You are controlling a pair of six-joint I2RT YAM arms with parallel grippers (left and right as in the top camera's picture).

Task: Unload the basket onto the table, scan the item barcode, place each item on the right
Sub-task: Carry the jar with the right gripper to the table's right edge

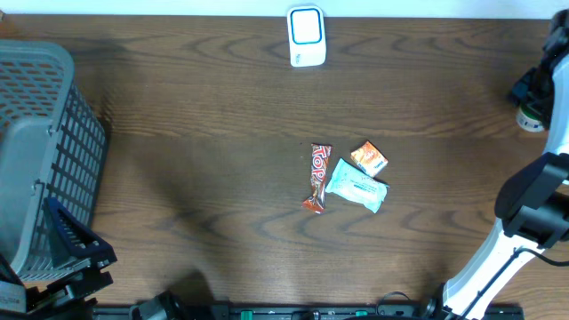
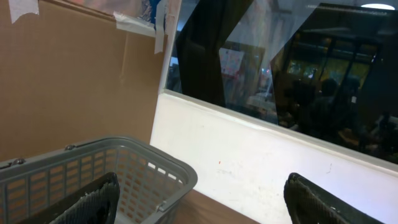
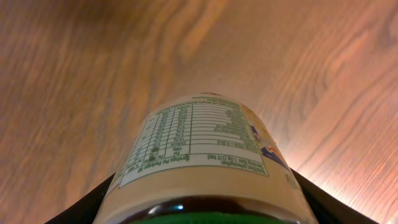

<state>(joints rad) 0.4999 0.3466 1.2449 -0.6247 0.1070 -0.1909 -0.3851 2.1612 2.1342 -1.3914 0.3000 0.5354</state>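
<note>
Bottle (image 3: pixel 199 149) is clamped in my right tool (image 3: pixel 202 202), jaws snug on both sides of its body, down low over the desk (image 1: pixel 178 133) at the far right edge. It's well apart from the scanner (image 1: pixel 307 36) at the back centre. Wrist cam shows only the nutrition panel, and I can't see a barcode from here.

My plan is to set the bottle down here at the right edge and let go. The grip looks solid.

Left tool (image 2: pixel 202 205) is spread wide and empty, parked by the basket (image 2: pixel 124 168).
</note>
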